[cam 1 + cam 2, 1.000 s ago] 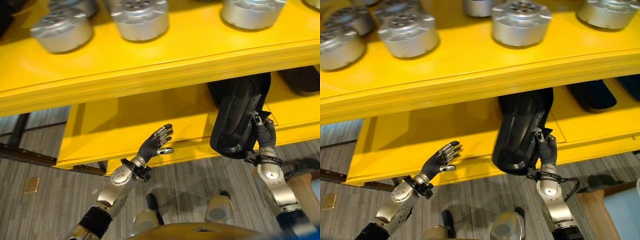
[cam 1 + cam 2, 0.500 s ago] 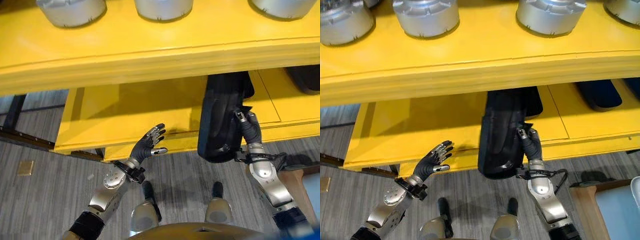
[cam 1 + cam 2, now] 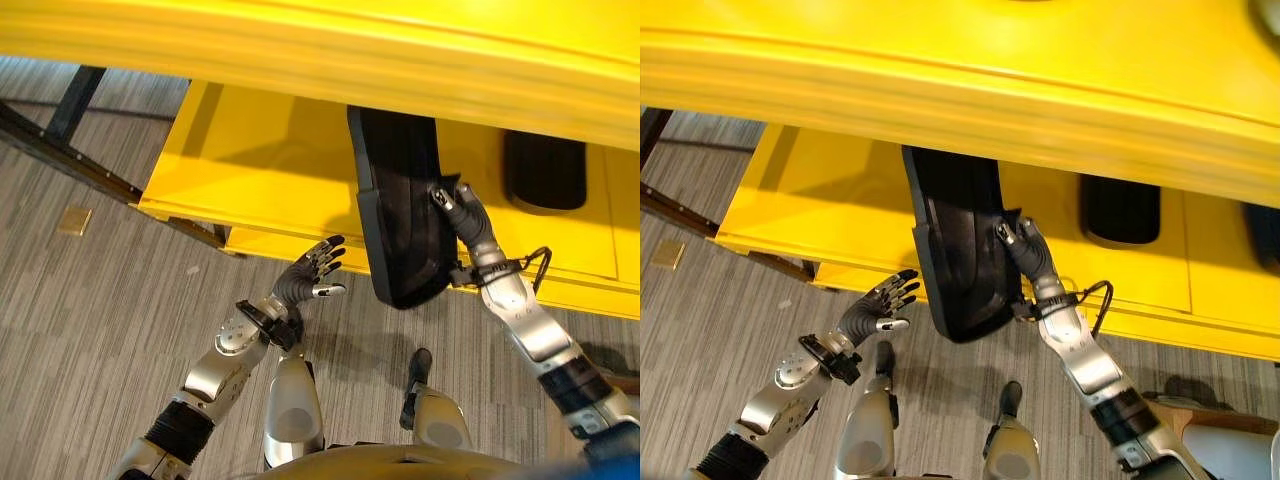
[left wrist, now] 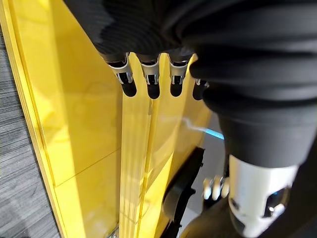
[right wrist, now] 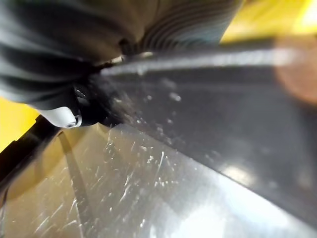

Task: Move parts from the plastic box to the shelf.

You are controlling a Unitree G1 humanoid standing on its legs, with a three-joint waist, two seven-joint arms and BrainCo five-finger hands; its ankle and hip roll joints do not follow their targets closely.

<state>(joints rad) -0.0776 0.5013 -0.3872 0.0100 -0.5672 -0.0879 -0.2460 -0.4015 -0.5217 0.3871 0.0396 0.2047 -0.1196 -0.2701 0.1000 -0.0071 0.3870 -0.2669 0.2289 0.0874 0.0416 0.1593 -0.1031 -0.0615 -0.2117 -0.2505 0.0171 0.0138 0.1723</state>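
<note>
Right hand [image 3: 462, 215] is clamped on the right edge of a long black moulded part [image 3: 400, 215]: fingers curled over the rim, thumb on the near side. Right wrist view is pressed up against a scuffed dark surface [image 5: 188, 163], probably that same part, too close to be sure.

The part is tilted, far end up under the yellow upper shelf board [image 3: 330, 45] and resting over the lower shelf [image 3: 250, 170]. Its rounded near end overhangs the lower shelf's front edge, above the grey wood-pattern floor [image 3: 80, 320]. I cannot tell whether the part touches the lower shelf surface or is carried clear of it.

Left hand [image 3: 305, 283] is empty, fingers spread apart and nearly straight, thumb out to the side. It hovers just in front of the lower shelf's front edge, left of the part and not touching it. Left wrist view agrees: fingertips [image 4: 148, 79] straight in a row, pointing at yellow shelf panels [image 4: 89, 124], nothing between them.

A second black part [image 3: 543, 172] lies flat on the lower shelf, further right, well apart from the held one. A third dark shape [image 3: 1262, 235] sits at the far right of the same shelf, cut off by the picture's edge. Dark metal frame bars [image 3: 60, 125] run along the floor on the left. A small tan square tile [image 3: 74, 221] sits on the floor near them.
</note>
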